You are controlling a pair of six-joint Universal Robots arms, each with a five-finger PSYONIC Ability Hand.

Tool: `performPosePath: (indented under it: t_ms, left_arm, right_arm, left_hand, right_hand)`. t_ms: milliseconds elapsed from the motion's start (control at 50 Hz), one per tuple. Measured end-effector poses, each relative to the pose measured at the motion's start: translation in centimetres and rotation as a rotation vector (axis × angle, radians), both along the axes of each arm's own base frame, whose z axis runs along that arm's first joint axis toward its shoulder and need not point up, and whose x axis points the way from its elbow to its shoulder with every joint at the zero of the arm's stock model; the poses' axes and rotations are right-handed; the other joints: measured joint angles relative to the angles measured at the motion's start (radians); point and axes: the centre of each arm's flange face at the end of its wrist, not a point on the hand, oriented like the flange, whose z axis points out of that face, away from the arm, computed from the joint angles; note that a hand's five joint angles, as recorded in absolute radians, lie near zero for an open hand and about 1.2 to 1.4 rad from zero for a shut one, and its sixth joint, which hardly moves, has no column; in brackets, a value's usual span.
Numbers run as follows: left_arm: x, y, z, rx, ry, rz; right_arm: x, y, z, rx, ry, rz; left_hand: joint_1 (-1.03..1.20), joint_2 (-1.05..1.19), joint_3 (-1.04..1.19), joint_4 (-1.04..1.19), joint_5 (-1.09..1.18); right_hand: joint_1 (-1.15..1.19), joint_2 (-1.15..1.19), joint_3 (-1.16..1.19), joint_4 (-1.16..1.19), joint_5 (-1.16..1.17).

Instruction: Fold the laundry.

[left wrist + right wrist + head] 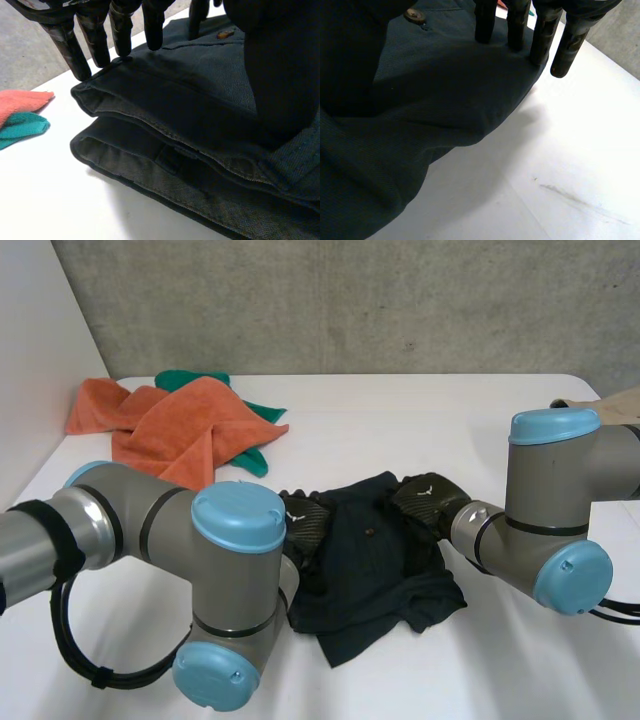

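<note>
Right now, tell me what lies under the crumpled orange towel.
A green cloth pokes out from beneath the crumpled orange towel at its far and right sides; its middle is covered.

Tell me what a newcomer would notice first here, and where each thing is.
A dark garment lies bunched mid-table. The left hand is on one side edge and the right hand on the opposite edge, both with straight fingers resting on the cloth. At the far left corner of the white table, an orange towel is heaped with a green cloth.
</note>
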Motion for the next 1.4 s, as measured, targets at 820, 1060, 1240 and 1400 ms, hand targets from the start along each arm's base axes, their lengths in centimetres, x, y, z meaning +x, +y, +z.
performPosePath:
  t_ms: [820,1060,1240,1400]
  left_arm:
    - [2.8,1.3,16.9,-0.094,0.299,-0.446]
    - [2.8,1.2,16.9,-0.070,0.331,-0.427]
    - [2.8,1.1,16.8,-0.063,0.335,-0.423]
    - [2.8,1.3,16.4,-0.052,0.329,-0.424]
  right_arm:
    - [-2.3,10.3,-0.6,-0.223,-0.143,0.145]
    - [-1.5,9.0,-2.6,-0.243,-0.135,0.153]
    - [-0.5,7.7,-3.1,-0.286,-0.136,0.165]
    - [0.7,6.4,-3.5,-0.310,-0.140,0.173]
  left_hand:
    - [0.044,0.025,0.023,0.025,0.003]
    - [0.044,0.025,0.023,0.025,0.003]
    - [0.044,0.025,0.023,0.025,0.003]
    - [0.044,0.025,0.023,0.025,0.003]
  right_hand:
    - [0.000,0.000,0.000,0.000,-0.003]
    - [0.000,0.000,0.000,0.000,-0.006]
    - [0.000,0.000,0.000,0.000,-0.006]
    - [0.006,0.001,0.002,0.000,-0.006]
